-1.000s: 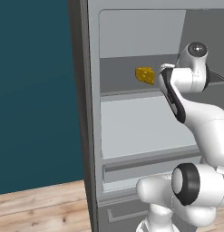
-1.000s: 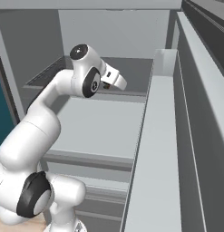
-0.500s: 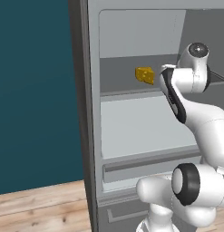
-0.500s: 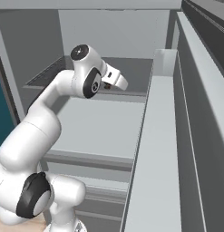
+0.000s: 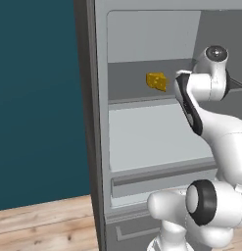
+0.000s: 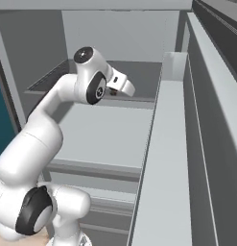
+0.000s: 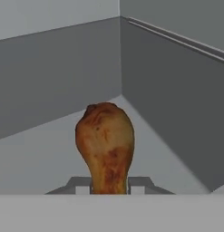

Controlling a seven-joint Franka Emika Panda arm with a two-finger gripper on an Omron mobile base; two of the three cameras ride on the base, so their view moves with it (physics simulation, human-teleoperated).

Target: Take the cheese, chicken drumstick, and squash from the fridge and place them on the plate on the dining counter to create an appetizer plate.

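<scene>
In the left base view, a teal wall is seen across the left half of the frame, with a strip of wooden floor at the lower left. The open fridge (image 5: 100,147) is seen from the centre rightward; the cheese (image 5: 157,81) is seen on an upper shelf, right of centre in the upper part, just left of the arm's wrist. The arm is seen rising from the lower right and reaching into that shelf.

In the right base view, the arm is seen climbing from the lower left to the upper centre, where the hand (image 6: 125,88) is pushed in over the same shelf; the fridge door is seen along the right side.

In the hand view, the drumstick (image 7: 104,145) is seen at centre, standing upright with its thick end up and its narrow end pinched between the two fingertips (image 7: 82,189) at the bottom. The shelf floor and the corner of the fridge's grey walls are seen behind it.
</scene>
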